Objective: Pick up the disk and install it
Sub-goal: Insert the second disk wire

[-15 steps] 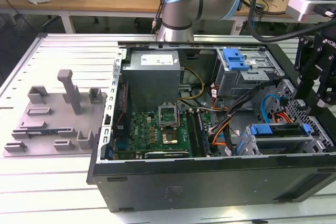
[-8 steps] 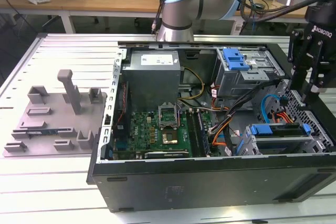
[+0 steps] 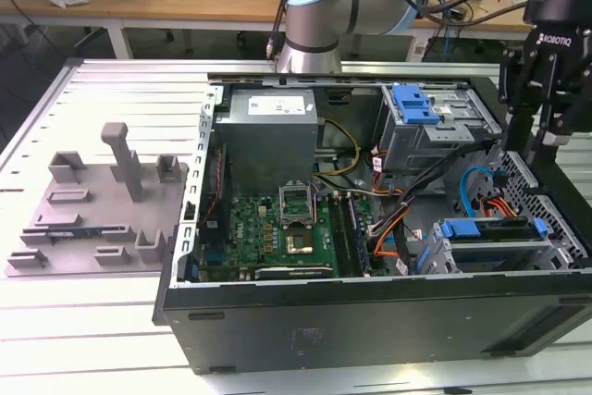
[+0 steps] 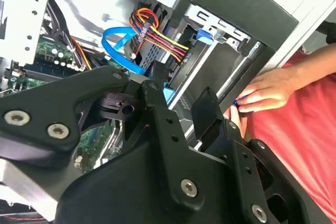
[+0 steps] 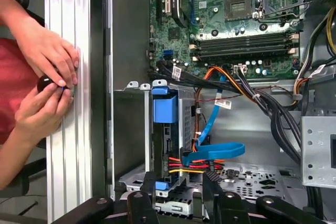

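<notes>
First wrist view: disk [image 5: 165, 129] seated in bay; jaws [image 5: 181, 184] apart, empty, just above.

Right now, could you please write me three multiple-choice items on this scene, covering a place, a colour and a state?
1. Where is the disk? A on the grey fixture; B in the drive cage; C on the motherboard.
2. What colour is the flat cable looped beside the disk? A blue; B white; C green.
3. How is the pincer? A shut on the disk; B shut on a cable; C open.
Answers: 1 B, its blue frame stands in the cage in the first wrist view; 2 A, the loop is bright blue; 3 C, its fingers stand apart, holding nothing.
</notes>
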Controlling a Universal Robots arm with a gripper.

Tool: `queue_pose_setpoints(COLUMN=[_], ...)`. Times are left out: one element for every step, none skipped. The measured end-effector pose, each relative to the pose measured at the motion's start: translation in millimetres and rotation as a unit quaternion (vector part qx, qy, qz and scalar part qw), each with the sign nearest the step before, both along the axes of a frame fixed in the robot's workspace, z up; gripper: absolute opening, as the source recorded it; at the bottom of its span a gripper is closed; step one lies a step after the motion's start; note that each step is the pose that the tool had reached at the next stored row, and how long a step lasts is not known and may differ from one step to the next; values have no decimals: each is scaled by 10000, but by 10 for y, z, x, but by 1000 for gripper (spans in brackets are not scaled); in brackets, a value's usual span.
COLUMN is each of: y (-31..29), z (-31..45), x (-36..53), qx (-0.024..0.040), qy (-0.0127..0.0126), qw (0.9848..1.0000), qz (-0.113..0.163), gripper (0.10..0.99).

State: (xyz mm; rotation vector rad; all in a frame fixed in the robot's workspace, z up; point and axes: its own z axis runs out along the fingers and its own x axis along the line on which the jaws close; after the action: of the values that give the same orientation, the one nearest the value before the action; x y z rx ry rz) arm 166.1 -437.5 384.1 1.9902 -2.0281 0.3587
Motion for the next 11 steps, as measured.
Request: queue_pose_setpoints(y=[0, 0, 0, -1, -1, -1, -1, -1, -1, -1, -1], z=[-12, -18, -23, -30, -35, -42, -58, -72, -77, -83, -92], x=[-3, -6, -11, -20, -28, -36, -51, -54, -56, -58, -59], qx=[0, -1, -1, 0, 1, 1, 0, 0, 0, 0, 0], qy=[0, 0, 0, 0, 0, 0, 0, 0, 0, 0, 0], qw=[10000, 10000, 10000, 10000, 10000, 10000, 10000, 10000, 10000, 10000, 9999], qz=[1, 1, 1, 2, 2, 2, -11, -48, -72, -99, -145], gripper=[482, 482, 482, 482, 482, 482, 482, 482, 482, 482, 482])
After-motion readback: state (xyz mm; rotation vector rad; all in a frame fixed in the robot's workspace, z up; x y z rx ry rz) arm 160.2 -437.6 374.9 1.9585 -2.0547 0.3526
